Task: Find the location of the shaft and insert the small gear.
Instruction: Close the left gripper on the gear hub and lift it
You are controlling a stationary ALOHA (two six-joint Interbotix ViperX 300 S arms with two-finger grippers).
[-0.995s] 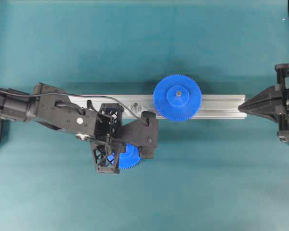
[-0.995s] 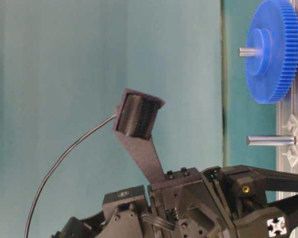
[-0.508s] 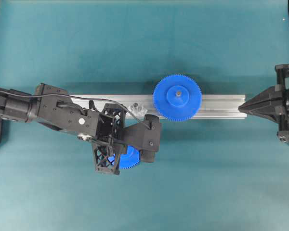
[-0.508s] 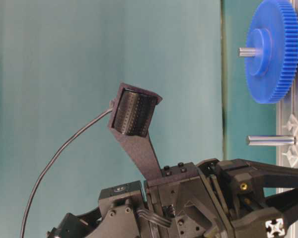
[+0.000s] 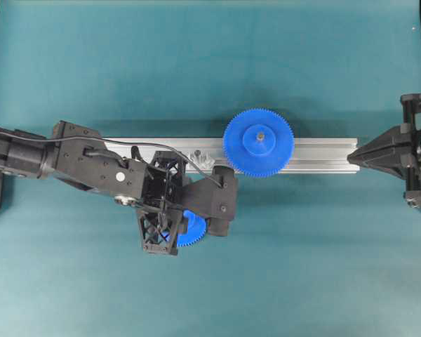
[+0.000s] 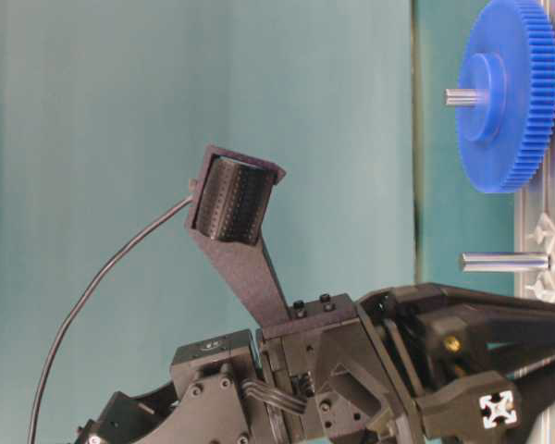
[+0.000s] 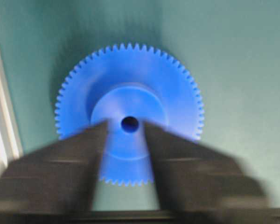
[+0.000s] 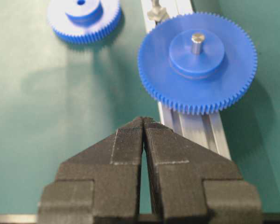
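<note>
Seen from overhead, the left gripper [image 5: 174, 226] is hanging over the small gear [image 5: 191, 229], which is lying flat on the teal table [image 5: 210, 63] just beside the near edge of the aluminium rail [image 5: 316, 154]. The shaft [image 5: 196, 156] is standing on the rail close to the gripper's wrist, and the larger gear [image 5: 258, 142] is sitting on its own pin further along. The right gripper [image 5: 356, 154] is waiting at the rail's far end.

In the table-level view the shaft [image 6: 504, 262] is sticking out bare from the rail, with the larger gear [image 6: 506, 94] near it.

The left wrist camera is showing the gripper's blurred fingers [image 7: 60, 172] standing apart — one on each side of the small gear's [image 7: 129, 124] hub; whether they are touching it I cannot tell.

The right wrist camera is showing the right gripper [image 8: 143, 123] with its fingers pressed together, empty, pointing along the rail toward the larger gear [image 8: 198, 60] — the small gear [image 8: 84, 17] is lying beyond on the table.
</note>
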